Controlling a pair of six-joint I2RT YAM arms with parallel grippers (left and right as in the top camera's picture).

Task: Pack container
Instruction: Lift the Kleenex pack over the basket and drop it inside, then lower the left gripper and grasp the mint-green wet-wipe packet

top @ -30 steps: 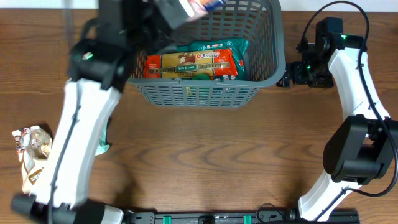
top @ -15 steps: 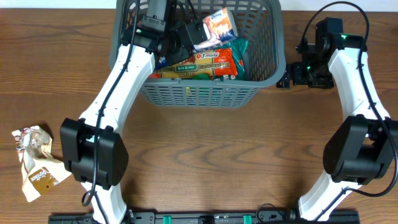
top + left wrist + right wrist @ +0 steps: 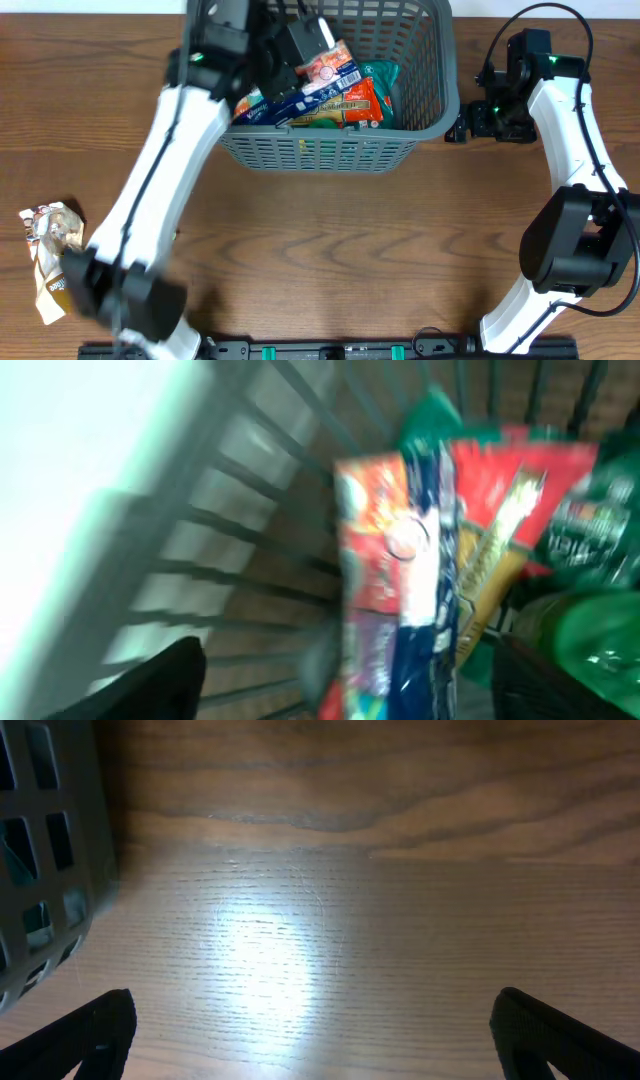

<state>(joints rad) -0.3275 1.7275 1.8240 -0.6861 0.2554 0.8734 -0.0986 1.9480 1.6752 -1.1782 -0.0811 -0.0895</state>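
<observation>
The container (image 3: 320, 150), a dark grey lattice basket, stands at the table's far middle. Inside lie an orange pasta bag (image 3: 350, 108) and a green packet (image 3: 383, 75). A red, white and blue snack packet (image 3: 325, 72) rests slanted on top of them. My left gripper (image 3: 303, 48) hovers inside the basket just above that packet, open. In the blurred left wrist view the snack packet (image 3: 400, 580) shows between wide-apart fingers, with the basket wall (image 3: 250, 510) behind. My right gripper (image 3: 462, 126) is open over bare wood beside the basket's right wall (image 3: 40, 850).
A crumpled brown and white packet (image 3: 52, 262) lies on the table at the far left. The left arm (image 3: 150, 200) stretches from the front edge up over the basket's left rim. The right arm (image 3: 575, 150) stands along the right side.
The left gripper opened and the snack packet left its jaws, now lying across the pasta bag. The left arm shifted. The right arm stayed still.
</observation>
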